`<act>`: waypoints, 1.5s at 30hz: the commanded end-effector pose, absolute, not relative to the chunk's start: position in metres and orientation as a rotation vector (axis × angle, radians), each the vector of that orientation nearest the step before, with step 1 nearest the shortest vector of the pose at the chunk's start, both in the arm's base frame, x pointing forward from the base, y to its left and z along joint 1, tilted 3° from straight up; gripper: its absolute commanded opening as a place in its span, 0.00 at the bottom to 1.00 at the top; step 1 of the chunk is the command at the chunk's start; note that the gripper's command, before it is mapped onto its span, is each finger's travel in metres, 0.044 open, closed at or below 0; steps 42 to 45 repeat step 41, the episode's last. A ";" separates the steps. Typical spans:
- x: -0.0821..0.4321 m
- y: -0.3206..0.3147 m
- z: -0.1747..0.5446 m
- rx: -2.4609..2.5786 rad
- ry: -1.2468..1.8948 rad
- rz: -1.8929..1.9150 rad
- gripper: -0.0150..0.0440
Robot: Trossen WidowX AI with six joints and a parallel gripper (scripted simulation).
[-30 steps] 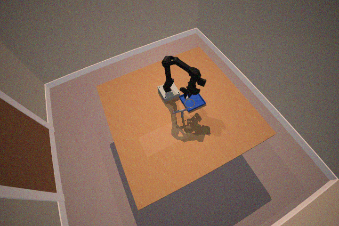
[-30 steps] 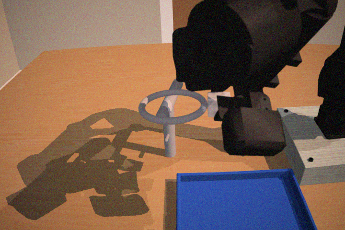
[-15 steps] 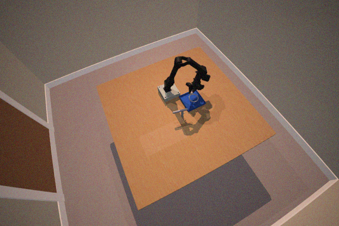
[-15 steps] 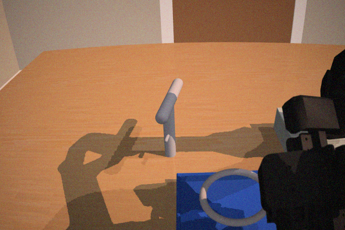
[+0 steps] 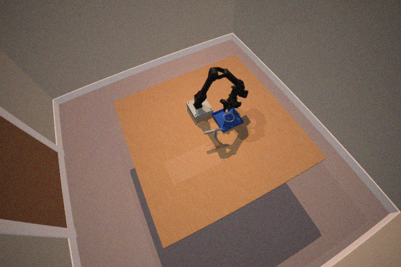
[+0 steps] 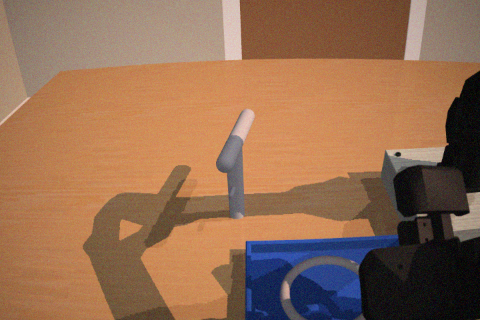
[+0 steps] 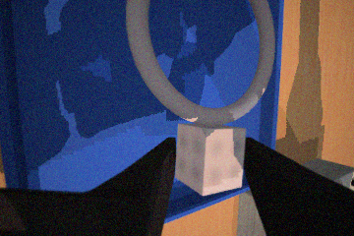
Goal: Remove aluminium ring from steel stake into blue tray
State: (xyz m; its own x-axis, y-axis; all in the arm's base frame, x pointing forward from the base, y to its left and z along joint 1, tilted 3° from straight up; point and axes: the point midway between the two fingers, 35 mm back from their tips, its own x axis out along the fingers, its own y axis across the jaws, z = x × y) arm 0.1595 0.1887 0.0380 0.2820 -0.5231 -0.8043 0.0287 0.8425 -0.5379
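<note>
Top view: the aluminium ring (image 5: 234,119) (image 6: 285,290) (image 7: 140,54) shows as a whole loop over the blue tray (image 5: 219,122) (image 6: 248,279) (image 7: 275,98), right of frame center. Black arm (image 5: 209,82) arches from a pale base block (image 5: 189,107) (image 6: 393,177) (image 7: 332,169), claw (image 5: 226,108) (image 7: 207,145) at the tray's upper edge. Steel stake (image 5: 215,134) (image 6: 236,189) stands off the tray's lower left, with its cross-bar (image 5: 210,132) (image 6: 235,141). Ring is off the stake. Tab too small to make out here.

Exterior view: stake and cross-bar upright near frame center, nothing around the foot, detail the top view lacks. Ring in the lower right, over the tray; its right side is behind the black gripper body and its bottom is cut off by the frame. Tray also cut off below. Fingertips and tab hidden. Can't tell if ring touches the tray floor.

Wrist view: only one showing the tab (image 7: 209,159) clearly, a pale block, lower center. Ring top cut off; stake out of frame. Claw partly open, a finger on each side of the tab, clamped on it. Ring extends up the frame from the tab, over the tray.
</note>
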 end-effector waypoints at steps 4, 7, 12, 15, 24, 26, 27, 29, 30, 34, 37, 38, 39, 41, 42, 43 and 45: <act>0.160 0.189 0.039 -0.469 1.240 -0.388 0.65; 0.160 0.189 0.039 -0.469 1.240 -0.388 0.79; 0.160 0.189 0.049 -0.476 1.240 -0.382 1.00; 0.158 0.188 0.097 -0.506 1.241 -0.350 1.00; 0.155 0.181 0.138 -0.532 1.241 -0.324 1.00; 0.155 0.181 0.138 -0.532 1.241 -0.324 1.00; 0.155 0.181 0.138 -0.532 1.241 -0.324 1.00; 0.155 0.182 0.133 -0.524 1.245 -0.328 1.00; 0.155 0.182 0.133 -0.524 1.245 -0.328 1.00; 0.155 0.182 0.133 -0.524 1.245 -0.328 1.00; 0.155 0.182 0.133 -0.524 1.245 -0.328 1.00; 0.155 0.182 0.133 -0.524 1.245 -0.328 1.00; 0.155 0.182 0.133 -0.524 1.245 -0.328 1.00; 0.155 0.182 0.133 -0.524 1.245 -0.328 1.00; 0.155 0.182 0.133 -0.524 1.245 -0.328 1.00; 0.155 0.182 0.133 -0.524 1.245 -0.328 1.00; 0.155 0.182 0.133 -0.524 1.245 -0.328 1.00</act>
